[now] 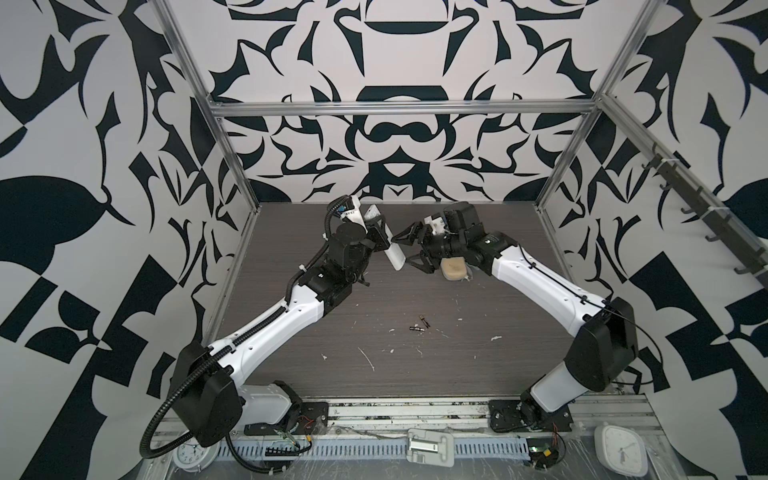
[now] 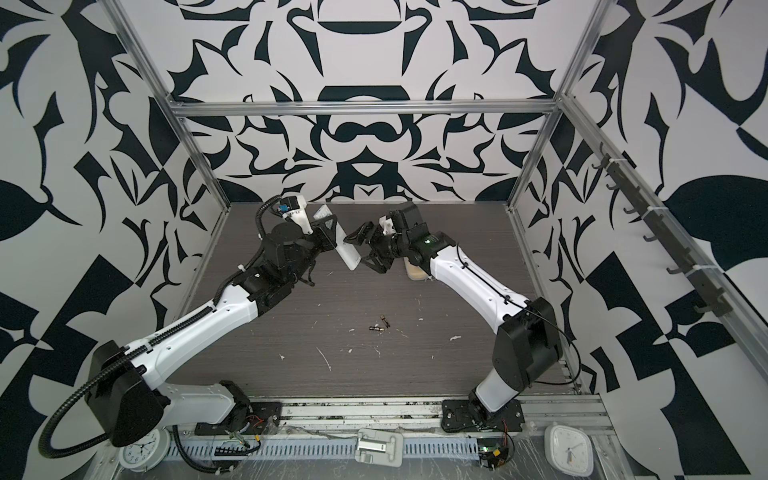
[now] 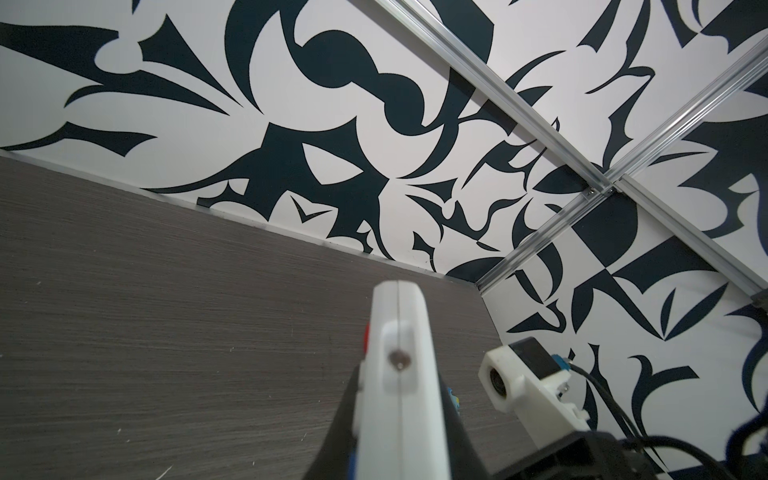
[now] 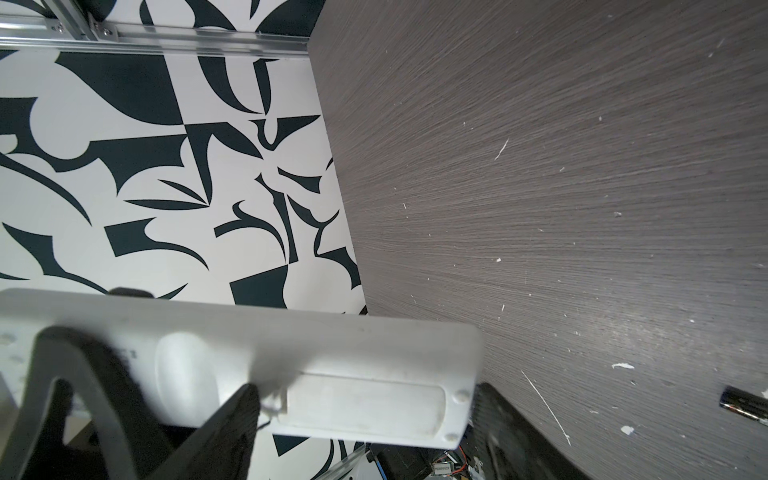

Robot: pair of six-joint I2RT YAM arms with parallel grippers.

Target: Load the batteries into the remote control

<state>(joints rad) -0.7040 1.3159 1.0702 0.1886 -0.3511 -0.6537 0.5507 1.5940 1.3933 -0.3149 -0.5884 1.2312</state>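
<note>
At the left, the left gripper [image 1: 379, 236] is seen in both top views closed on the remote control [image 1: 395, 257], its fingers [image 3: 332, 436] clamped across the rear part of the body. The remote control is held up off the worktop [image 1: 457, 374] near the rear centre. It is slanted, with one end toward the back wall and the other pointed down toward the right gripper [image 1: 409, 250]. In the left wrist view it is shown edge-on, with a red button [image 3: 366, 337] standing out on its face.

The right gripper's fingers [image 1: 417, 266] are spread wide. In the right wrist view the remote control's lower end is seen in the gap between them; whether it is touched cannot be told. There the plain white back is shown, with a rounded rectangular panel [image 4: 365, 405] set in it.

Nearer the front, the batteries [image 1: 417, 328] are found lying loose on the worktop just beside each other, well apart from both grippers, among white scraps [image 1: 368, 358]. A beige oblong case [image 1: 454, 271] is partly hidden under the right arm's wrist.
</note>
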